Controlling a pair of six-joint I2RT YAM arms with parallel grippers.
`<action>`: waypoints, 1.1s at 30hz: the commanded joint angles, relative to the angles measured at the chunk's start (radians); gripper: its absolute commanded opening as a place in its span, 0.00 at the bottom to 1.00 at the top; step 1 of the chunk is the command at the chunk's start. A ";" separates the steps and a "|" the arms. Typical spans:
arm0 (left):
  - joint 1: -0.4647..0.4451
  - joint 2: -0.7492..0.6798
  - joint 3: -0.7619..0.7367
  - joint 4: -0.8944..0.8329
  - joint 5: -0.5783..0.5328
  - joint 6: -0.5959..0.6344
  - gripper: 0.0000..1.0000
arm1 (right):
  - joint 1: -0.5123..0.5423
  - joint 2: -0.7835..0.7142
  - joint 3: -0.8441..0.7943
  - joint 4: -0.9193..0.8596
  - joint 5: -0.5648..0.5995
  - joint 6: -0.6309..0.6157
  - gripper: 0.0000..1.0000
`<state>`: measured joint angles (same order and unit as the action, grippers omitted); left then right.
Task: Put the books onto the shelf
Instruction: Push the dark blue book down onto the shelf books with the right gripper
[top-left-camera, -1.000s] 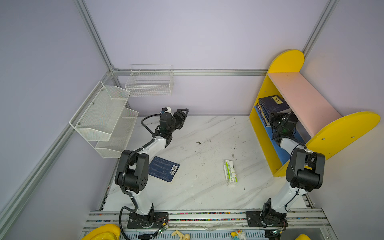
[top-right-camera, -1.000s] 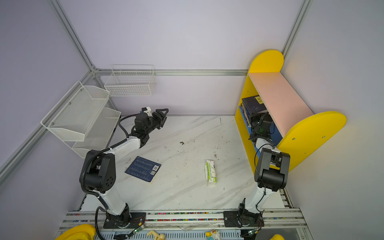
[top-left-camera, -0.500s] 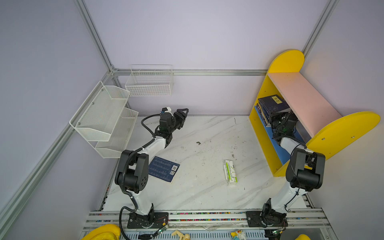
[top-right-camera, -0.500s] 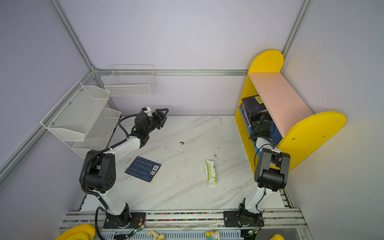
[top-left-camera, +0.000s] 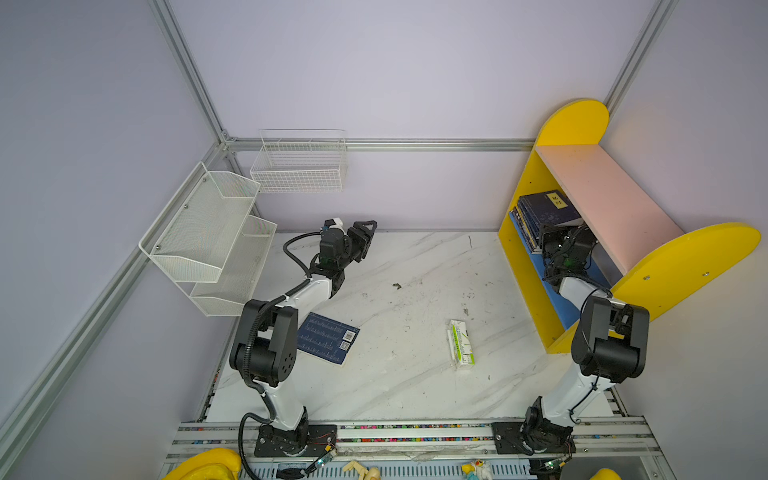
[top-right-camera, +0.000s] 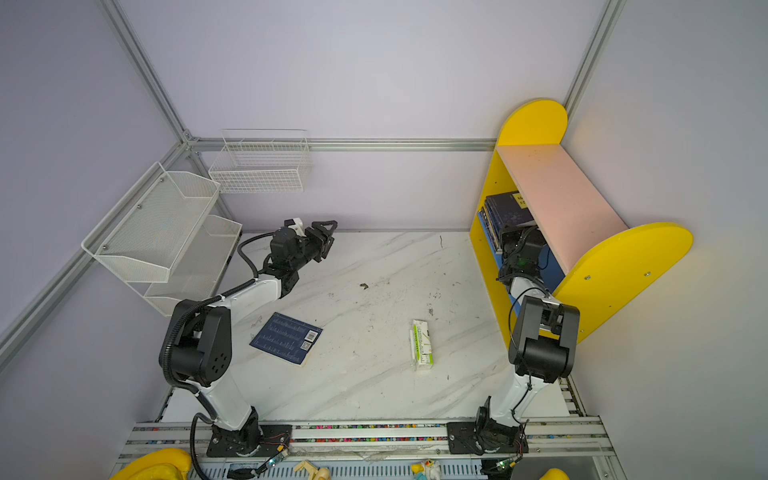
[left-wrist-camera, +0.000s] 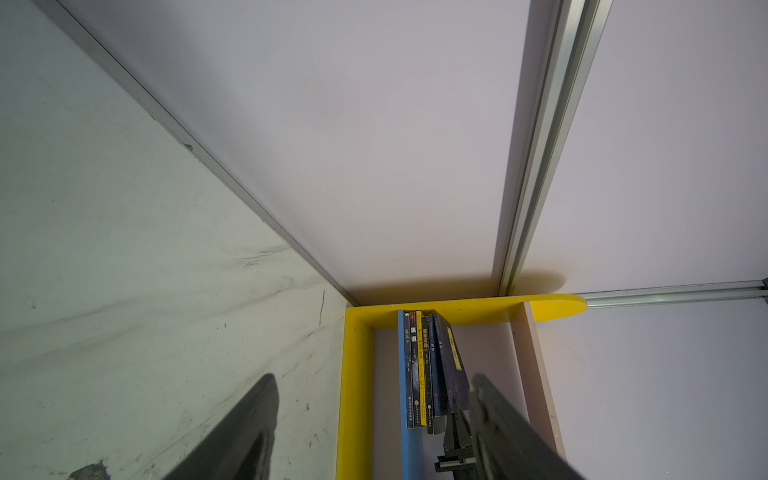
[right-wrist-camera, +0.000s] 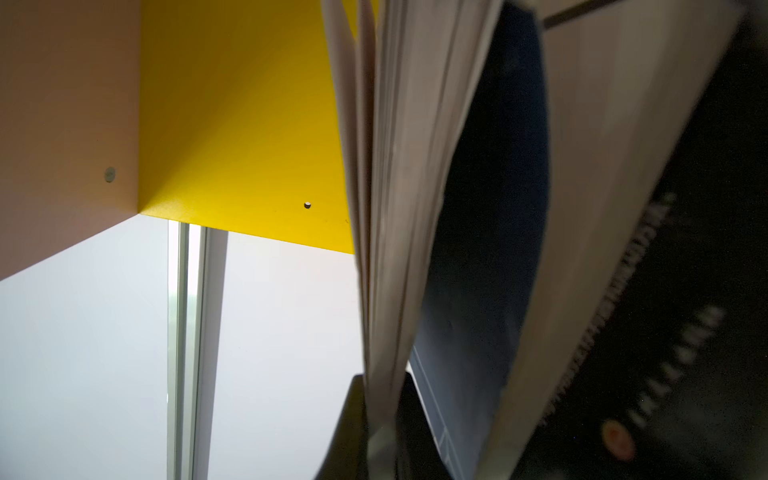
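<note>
Jaws of right gripper (right-wrist-camera: 380, 409) clenched on page edge of leaning book (right-wrist-camera: 399, 166), outermost in row on shelf (top-left-camera: 602, 199) blue board. Left gripper (top-left-camera: 365, 232) jaws spread, empty, raised above table (top-left-camera: 415, 374). Most books look shelved; one navy book (top-left-camera: 328, 338) lies flat on table near left arm, not yet moved.

Contents — one shelf (top-left-camera: 602, 199), at least five books (left-wrist-camera: 432, 374) standing in it plus one navy book (top-left-camera: 328, 338) flat on the table (top-left-camera: 415, 270), one green-and-white carton (top-left-camera: 460, 344), one wire basket (top-left-camera: 299, 166), one two-tier mesh rack (top-left-camera: 208, 232) and two robot arms (top-left-camera: 270, 332).
</note>
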<state>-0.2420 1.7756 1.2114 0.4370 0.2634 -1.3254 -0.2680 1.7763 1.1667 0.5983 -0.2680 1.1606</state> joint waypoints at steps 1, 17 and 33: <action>0.006 -0.008 -0.021 0.048 0.021 -0.005 0.71 | 0.010 -0.010 0.008 0.091 0.013 0.027 0.00; 0.006 0.010 -0.023 0.054 0.028 -0.021 0.71 | 0.044 0.013 0.043 0.027 0.056 -0.026 0.00; 0.013 0.016 -0.020 0.049 0.038 -0.026 0.72 | 0.044 0.008 0.024 0.031 0.075 -0.012 0.07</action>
<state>-0.2401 1.7863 1.2114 0.4477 0.2817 -1.3506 -0.2291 1.7920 1.1744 0.5945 -0.2024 1.1435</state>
